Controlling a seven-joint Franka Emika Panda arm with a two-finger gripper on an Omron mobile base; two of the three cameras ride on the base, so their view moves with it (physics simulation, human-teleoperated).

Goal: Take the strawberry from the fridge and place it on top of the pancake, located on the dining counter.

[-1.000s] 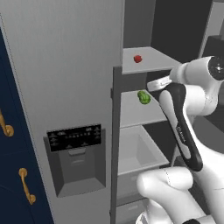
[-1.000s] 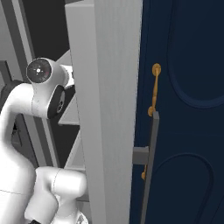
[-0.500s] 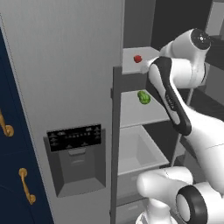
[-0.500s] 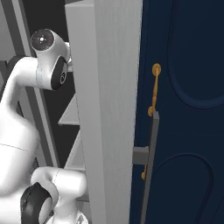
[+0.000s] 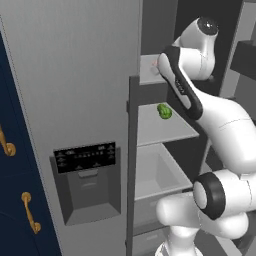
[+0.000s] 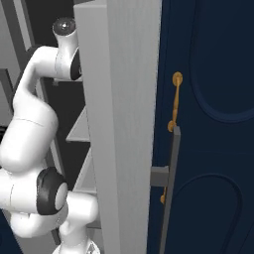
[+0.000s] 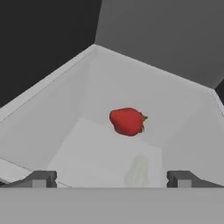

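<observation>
Hand view: gripper (image 7: 112, 178) spread wide, nothing between tips; strawberry (image 7: 127, 121) just ahead on pale shelf (image 7: 105, 153), apart from both tips, roughly mid-shelf.

Left base view: fridge (image 5: 75, 100) door nearest, black dispenser panel (image 5: 86, 156); arm reaches onto upper shelf, hiding strawberry; green fruit (image 5: 164, 111) one shelf lower; drawer (image 5: 155, 175) below.

Right base view: door edge blocks shelves; navy cabinet (image 6: 208, 124) with gold handle (image 6: 174, 101) beside.

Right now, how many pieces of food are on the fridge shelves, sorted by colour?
Red: 1, the strawberry, lying on a pale shelf ahead of the open gripper.
Green: 1, a small green rounded item on the shelf below the arm.
Total: 2
</observation>
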